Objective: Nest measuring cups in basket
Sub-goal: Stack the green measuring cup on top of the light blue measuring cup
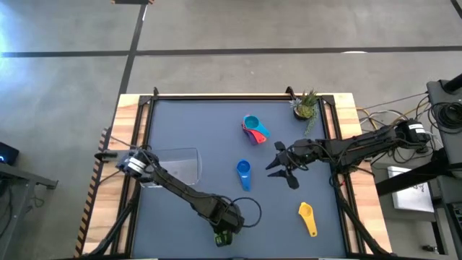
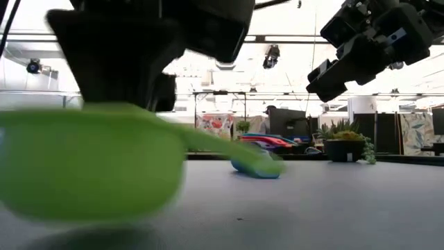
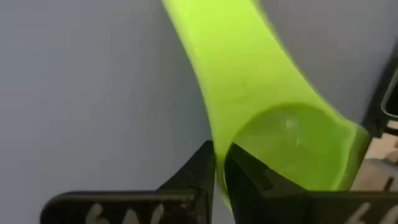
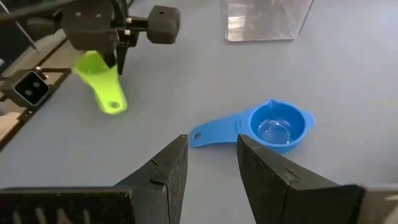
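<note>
Left gripper: at the table's near edge, fingers pinched together on the rim of the green cup; in the low view the cup looks clear of the table top.
Green cup: bowl in the claw, handle pointing away across the table; seen from the right wrist it hangs below the left gripper.
Yellow cup: lies near the front right of the table, alone.
Blue cup: mid-table, on the surface, bowl up and empty, handle toward the left in the right wrist view.
Right gripper: hovers just right of the blue cup, above the table, fingers apart and holding nothing.
Basket: clear tray on the left side of the table, no cups visible in it.
Stack: teal cup on top of red and other cups, toward the back, well apart from the basket.
Plant: back right corner.
</note>
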{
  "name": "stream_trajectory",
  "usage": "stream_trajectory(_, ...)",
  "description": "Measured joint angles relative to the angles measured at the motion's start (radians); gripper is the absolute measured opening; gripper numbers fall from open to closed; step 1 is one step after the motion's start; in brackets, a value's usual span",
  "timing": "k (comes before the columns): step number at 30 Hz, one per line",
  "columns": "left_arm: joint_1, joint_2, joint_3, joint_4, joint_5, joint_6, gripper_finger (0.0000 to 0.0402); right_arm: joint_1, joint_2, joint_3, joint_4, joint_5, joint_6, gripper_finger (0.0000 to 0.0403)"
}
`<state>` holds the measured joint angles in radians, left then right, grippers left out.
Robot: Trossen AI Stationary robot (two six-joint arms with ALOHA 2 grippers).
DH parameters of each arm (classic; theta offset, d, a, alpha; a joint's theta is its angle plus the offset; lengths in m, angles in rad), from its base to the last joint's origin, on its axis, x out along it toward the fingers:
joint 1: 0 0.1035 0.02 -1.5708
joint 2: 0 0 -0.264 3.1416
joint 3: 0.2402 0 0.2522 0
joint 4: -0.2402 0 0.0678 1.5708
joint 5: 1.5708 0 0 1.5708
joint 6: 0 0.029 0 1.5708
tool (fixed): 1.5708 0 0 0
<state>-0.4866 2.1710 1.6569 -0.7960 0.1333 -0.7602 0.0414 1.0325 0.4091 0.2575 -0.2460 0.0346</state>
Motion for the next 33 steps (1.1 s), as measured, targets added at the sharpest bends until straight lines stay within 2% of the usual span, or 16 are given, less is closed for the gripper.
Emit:
stream_trajectory(9,0.070,-0.107,0.001,-0.178,-0.157,0.152,0.0002,0.013,0.000,0.000,0.096,-0.063,0.017,0.0128)
stream_trajectory(12,0.103,-0.144,0.001,-0.193,-0.198,0.201,0.0002,0.014,0.000,0.000,0.100,-0.072,-0.041,0.0128)
stream_trajectory(17,0.165,-0.192,0.001,-0.194,-0.233,0.321,0.0001,0.013,0.000,0.000,0.095,0.010,-0.035,0.0128)
stream_trajectory(27,0.324,-0.226,0.001,-0.191,-0.256,0.567,0.0001,0.011,0.005,0.000,0.039,0.019,-0.108,0.0128)
stream_trajectory(33,0.390,-0.226,0.001,-0.178,-0.256,0.655,0.0000,0.011,0.005,0.000,-0.070,0.150,-0.066,0.0127)
